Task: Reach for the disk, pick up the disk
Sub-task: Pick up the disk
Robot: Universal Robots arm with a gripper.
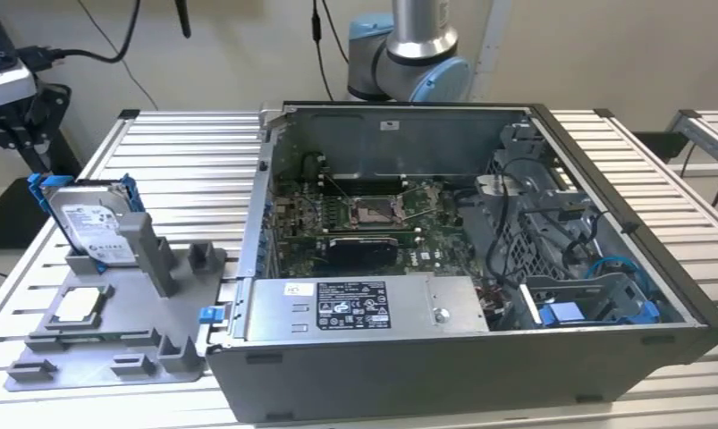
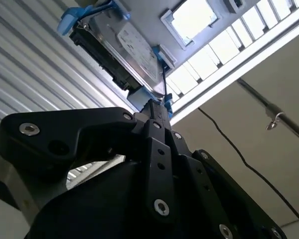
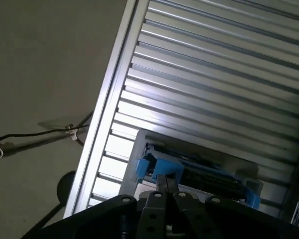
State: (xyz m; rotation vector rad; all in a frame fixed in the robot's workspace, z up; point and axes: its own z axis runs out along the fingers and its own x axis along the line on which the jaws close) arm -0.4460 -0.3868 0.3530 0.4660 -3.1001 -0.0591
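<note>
Jaws looked drawn together, the tips meeting and nothing held between them, as both wrist views showed. The gripper (image 1: 37,161) hung at the exterior view's far left, at about 11 o'clock from the disk (image 1: 94,223) and just above its upper corner. Whether the tips touched the disk's blue frame (image 1: 130,192) could not be told.

The disk stood upright on edge in a grey holder (image 1: 156,259), label facing the camera, at 9 o'clock from the open computer case (image 1: 454,366). A small square chip (image 1: 79,304) lay flat on the holder at 6 o'clock from the disk. Holder and case both sat on the ribbed metal table (image 1: 180,152).

In the second wrist view the gripper (image 2: 158,107) pointed at the disk (image 2: 132,47), its tip right at the blue frame. In the first wrist view the gripper (image 3: 165,183) overlapped the near edge of the disk (image 3: 204,172). The arm's base (image 1: 412,54) rose at 12 o'clock behind the case.
</note>
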